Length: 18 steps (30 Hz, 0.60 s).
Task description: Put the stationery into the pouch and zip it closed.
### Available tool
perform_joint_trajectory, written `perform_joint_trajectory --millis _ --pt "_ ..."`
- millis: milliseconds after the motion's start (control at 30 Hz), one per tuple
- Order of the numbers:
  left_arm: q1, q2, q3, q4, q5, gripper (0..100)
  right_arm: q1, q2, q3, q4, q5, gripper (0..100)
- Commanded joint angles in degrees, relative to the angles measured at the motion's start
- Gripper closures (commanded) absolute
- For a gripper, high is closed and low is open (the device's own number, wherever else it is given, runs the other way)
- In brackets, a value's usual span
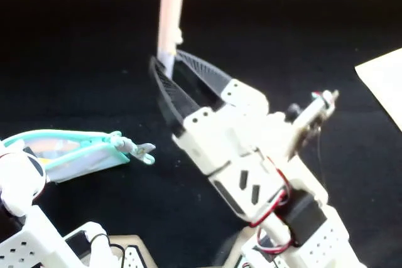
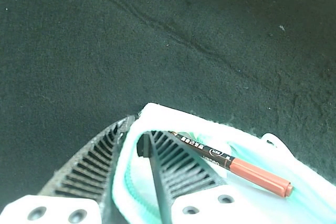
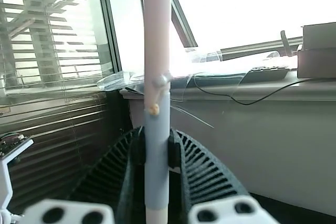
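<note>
A mint and white pouch (image 1: 75,152) lies open at the left of the black table, its zipper pull (image 1: 141,150) pointing right. My left gripper (image 2: 139,148) is shut on the pouch's edge (image 2: 157,113); inside the pouch lies a black pen with a red cap (image 2: 239,167). My right gripper (image 1: 168,66) is raised in mid-table, shut on a pale pink and blue pen (image 1: 169,10) that stands upright. The right wrist view shows that pen (image 3: 156,103) clamped between the ribbed black fingers (image 3: 202,169), pointing up toward a window.
A white sheet of paper (image 1: 384,83) lies at the table's right edge. Black cloth (image 1: 282,36) covers the table. The left arm's white body (image 1: 22,218) sits at the near left, just in front of the pouch.
</note>
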Motion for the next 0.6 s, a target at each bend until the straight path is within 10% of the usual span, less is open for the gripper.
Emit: perform_joint_trajectory --millis 0,567 --pt "1.2 1.2 4.8 1.9 0.4 99 -0.7 7.9 -12.0 3.7 0.9 99.2" --pt "1.2 1.2 4.8 2.0 0.4 99 -20.6 34.4 -28.7 9.8 -1.8 99.2"
